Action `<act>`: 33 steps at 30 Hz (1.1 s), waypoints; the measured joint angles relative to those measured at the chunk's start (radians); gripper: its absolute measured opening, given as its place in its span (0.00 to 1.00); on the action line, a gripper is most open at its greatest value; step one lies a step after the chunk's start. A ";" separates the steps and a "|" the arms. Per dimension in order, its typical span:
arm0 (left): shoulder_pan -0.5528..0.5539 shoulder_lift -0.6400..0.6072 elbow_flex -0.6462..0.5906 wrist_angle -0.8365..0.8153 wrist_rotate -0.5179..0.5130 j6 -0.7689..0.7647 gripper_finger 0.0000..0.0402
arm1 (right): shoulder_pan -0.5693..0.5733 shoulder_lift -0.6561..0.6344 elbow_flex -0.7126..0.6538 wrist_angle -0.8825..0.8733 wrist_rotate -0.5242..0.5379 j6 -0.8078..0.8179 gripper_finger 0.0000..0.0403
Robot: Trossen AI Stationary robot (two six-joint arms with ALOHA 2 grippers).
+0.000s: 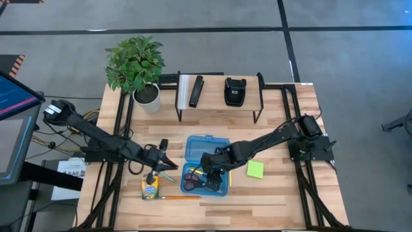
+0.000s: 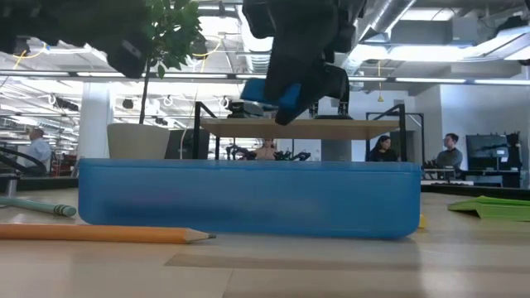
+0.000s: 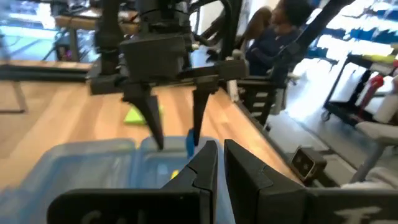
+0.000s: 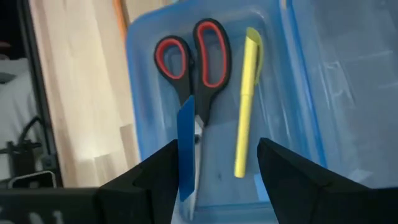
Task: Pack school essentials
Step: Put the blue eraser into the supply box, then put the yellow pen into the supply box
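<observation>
While right hand [image 4: 214,165] hovers: fingers spread, nothing gripped, above blue case [image 1: 207,149].
Eraser [image 4: 186,146]: blue, by one finger; contact unclear.
Scissors [image 4: 194,59]: inside case beside yellow marker [image 4: 247,102].
Left hand [image 1: 156,169]: clenched, empty, near crayon box [image 1: 150,188].
Bench [image 1: 270,200]: bare around sticky pad [image 1: 255,169].

Grey floor [image 1: 335,58] with dark seams; ceiling strip lights [image 2: 431,79]; seated people [image 2: 451,149], possibly at desks.

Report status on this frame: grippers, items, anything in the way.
Right gripper open over blue box, blue eraser against one finger. Scissors, yellow pen inside. Left gripper shut beside crayon box. Nothing blocking.
</observation>
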State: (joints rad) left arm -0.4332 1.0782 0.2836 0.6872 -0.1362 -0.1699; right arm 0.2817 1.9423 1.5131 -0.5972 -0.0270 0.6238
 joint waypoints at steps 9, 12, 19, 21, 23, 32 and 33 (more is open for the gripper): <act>0.000 0.414 0.084 0.328 0.091 -0.059 0.04 | 0.000 0.000 0.000 0.030 -0.001 0.016 0.57; 0.000 0.527 0.155 0.327 0.042 -0.062 0.04 | 0.003 0.000 0.000 0.034 -0.004 0.021 0.57; 0.000 0.662 0.275 0.328 -0.053 -0.087 0.04 | 0.025 0.000 0.000 0.037 -0.006 0.026 0.57; 0.000 0.671 0.280 0.307 -0.053 -0.099 0.04 | 0.032 0.000 0.000 0.038 -0.006 0.026 0.57; 0.001 0.673 0.280 0.278 -0.058 -0.114 0.04 | 0.040 0.000 0.000 0.040 -0.005 0.026 0.57; 0.002 0.649 0.269 0.239 -0.030 -0.109 0.04 | 0.059 0.000 0.000 -0.032 -0.005 0.047 0.57; 0.002 0.632 0.262 0.240 -0.018 -0.105 0.04 | 0.062 0.000 0.000 -0.059 -0.002 0.058 0.57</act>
State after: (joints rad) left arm -0.4316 1.7105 0.5461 0.9268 -0.1545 -0.2752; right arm 0.3442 1.9427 1.5131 -0.6561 -0.0289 0.6820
